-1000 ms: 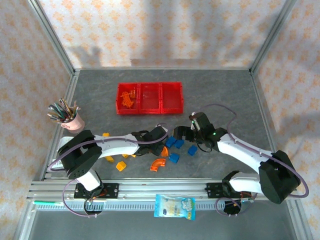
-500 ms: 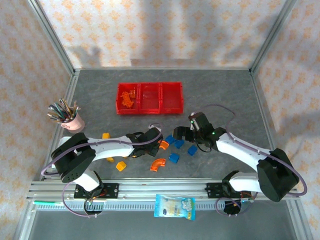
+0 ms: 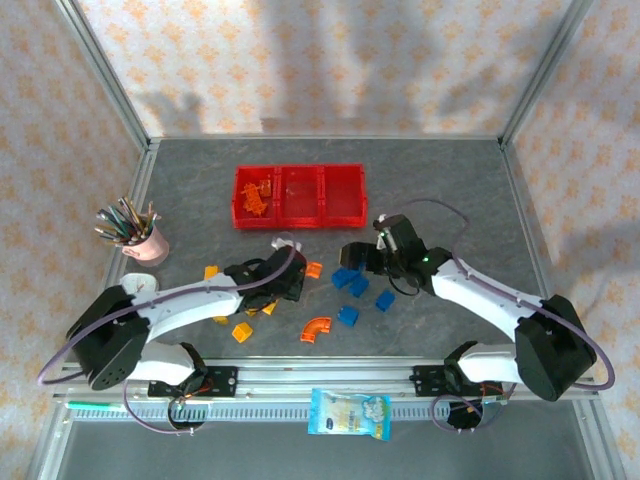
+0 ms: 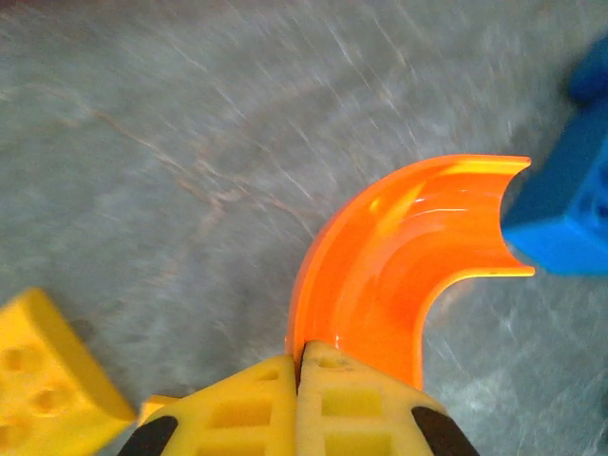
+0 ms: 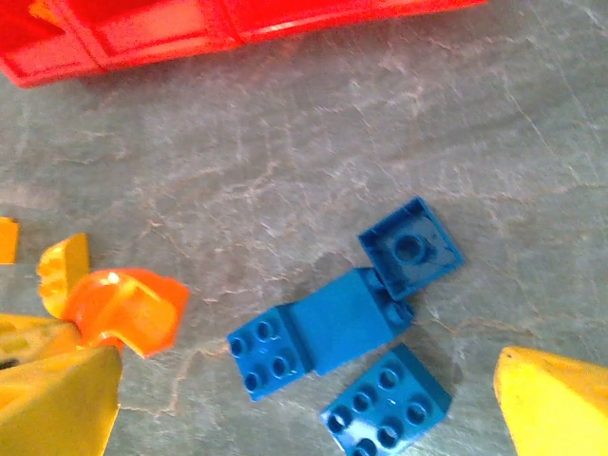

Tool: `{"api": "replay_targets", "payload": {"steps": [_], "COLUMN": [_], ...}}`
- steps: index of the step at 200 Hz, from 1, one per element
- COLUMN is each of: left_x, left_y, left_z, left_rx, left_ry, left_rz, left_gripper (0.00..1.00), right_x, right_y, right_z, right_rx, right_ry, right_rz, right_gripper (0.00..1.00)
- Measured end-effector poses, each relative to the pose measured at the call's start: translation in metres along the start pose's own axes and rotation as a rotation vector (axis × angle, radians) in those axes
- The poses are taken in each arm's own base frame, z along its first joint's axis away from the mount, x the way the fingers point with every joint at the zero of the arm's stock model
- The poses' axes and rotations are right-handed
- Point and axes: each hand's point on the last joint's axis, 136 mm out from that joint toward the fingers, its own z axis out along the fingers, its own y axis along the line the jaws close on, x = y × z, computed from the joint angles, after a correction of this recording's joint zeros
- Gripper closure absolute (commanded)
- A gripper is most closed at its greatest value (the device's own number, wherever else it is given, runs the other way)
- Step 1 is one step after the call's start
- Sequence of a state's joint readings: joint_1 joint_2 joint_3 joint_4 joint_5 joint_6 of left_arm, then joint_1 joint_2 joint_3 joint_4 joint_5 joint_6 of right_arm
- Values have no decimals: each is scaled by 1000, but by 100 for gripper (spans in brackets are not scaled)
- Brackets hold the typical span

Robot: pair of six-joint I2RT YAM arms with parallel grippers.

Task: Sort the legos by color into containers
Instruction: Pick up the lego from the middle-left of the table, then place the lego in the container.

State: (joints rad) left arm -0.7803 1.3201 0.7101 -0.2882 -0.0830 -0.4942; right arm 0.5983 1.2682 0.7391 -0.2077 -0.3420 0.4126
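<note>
Over the grey table [image 3: 450, 180], the left gripper [image 4: 299, 366] is pinching an orange arch [image 4: 399, 256] by its tip, risking a slip. The right gripper [image 3: 360, 256] is hovering with its fingers spread.

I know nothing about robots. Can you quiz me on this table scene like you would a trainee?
1. True or false: the right gripper is clamped on one of the blue bricks.
2. What does the left gripper hold? A) a yellow block B) an orange arch C) a pen
3. Seen from overhead, which of the three red bins has pieces in it, and what colour are they?
Key: 1 false, it is open. 2 B. 3 the leftmost; orange pieces.
</note>
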Motion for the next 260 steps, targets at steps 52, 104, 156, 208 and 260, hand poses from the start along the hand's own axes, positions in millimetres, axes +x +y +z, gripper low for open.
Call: {"api": "replay_targets", "payload": {"steps": [52,104,156,208,260], "left_x": [-94,-167,-200,-211,-188], "left_y": [58,126,154,162,133], "left_z": [-29,-1,53,49,7], "left_rx": [-117,-279,-348,-349,-224], "left_ry": [-201,-256,-214,-220,-226], "left_rz": [-259,-426,-447,-438,-417], "left_gripper": [100,100,82,65,65], "right_x": [-31,-46,-48,-54,-44], "right_y": [30,45,43,45,40], "right_z": [3,12,15,12,14], "right_rx": [-79,-104,-89,-78,-59], "right_ry": [-50,-72,-73,-84,-50], "right_rz": [-20,-35,-51,-70,-75], "right_gripper": [0,0,0,0,0]}}
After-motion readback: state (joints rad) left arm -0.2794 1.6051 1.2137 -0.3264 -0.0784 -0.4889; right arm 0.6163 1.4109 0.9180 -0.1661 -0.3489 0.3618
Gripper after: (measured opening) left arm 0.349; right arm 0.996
